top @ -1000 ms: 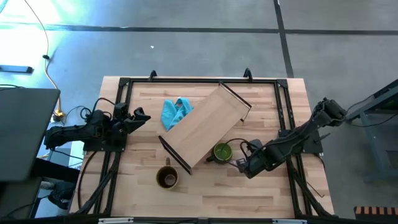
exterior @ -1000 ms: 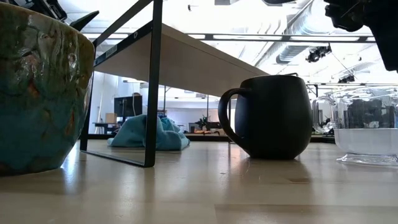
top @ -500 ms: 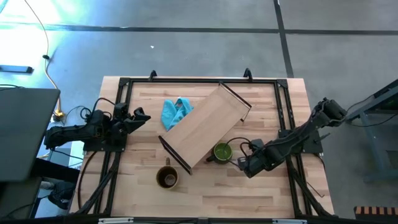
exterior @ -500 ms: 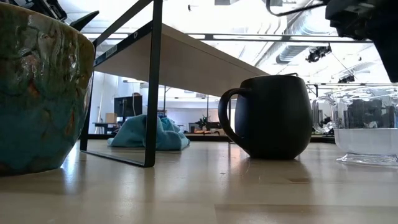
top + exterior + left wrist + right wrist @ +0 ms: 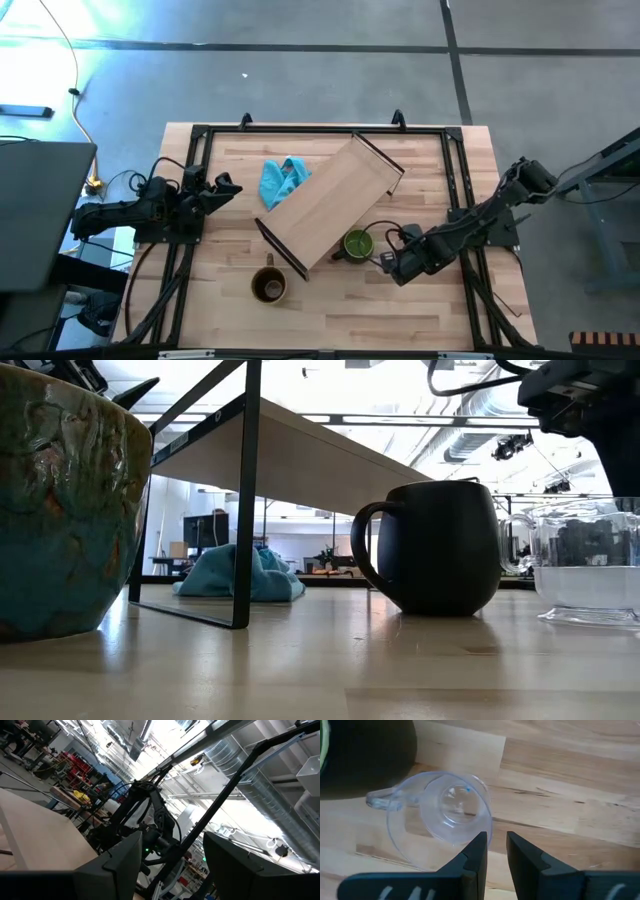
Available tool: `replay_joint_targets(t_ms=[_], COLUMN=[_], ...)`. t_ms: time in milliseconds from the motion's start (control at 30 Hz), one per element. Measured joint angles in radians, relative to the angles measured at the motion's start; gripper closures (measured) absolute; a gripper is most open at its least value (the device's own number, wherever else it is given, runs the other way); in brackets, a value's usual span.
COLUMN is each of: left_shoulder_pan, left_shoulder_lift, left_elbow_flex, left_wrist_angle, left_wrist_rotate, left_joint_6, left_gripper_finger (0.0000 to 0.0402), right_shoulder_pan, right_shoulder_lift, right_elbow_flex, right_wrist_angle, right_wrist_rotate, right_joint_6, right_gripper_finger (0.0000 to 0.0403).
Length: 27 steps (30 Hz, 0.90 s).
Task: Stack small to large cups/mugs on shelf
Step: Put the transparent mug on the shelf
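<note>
The small clear glass cup (image 5: 440,817) stands upright on the tabletop beside the green mug (image 5: 357,243), which rests on its base by the shelf's near-right edge. The brown mug (image 5: 269,286) stands alone near the table's near edge. The light-wood shelf (image 5: 330,205) lies slantwise across the middle on its black end frames. My right gripper (image 5: 496,840) hovers over the glass cup's rim (image 5: 487,827), on the side away from its handle, fingers a little open. My left gripper (image 5: 225,188) waits open at the table's left side.
A crumpled blue cloth (image 5: 282,180) lies on the table behind the shelf's far-left side. Black rails (image 5: 455,180) frame the tabletop. Bare wood shows to the right of the glass cup and along the near edge.
My right gripper has come down a little over the glass cup, as the low view shows. The mugs, cup and shelf have stayed where they were.
</note>
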<state>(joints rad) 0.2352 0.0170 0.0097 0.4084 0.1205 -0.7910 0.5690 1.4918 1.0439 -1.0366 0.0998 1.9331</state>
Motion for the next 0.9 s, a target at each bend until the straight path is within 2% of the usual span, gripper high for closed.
replay_joint_targets(t_ms=[900], left_shoulder_pan=[0.0], left_shoulder_lift=[0.0], left_elbow_flex=[0.0], left_wrist_angle=[0.0], left_wrist_rotate=[-0.001], left_joint_6=[0.0], left_gripper_finger=[0.0202], right_shoulder_pan=[-0.048], right_shoulder_lift=[0.0], right_elbow_flex=[0.0], right_wrist_angle=[0.009], right_wrist_rotate=[-0.032], right_joint_6=[-0.075], right_gripper_finger=[0.0339])
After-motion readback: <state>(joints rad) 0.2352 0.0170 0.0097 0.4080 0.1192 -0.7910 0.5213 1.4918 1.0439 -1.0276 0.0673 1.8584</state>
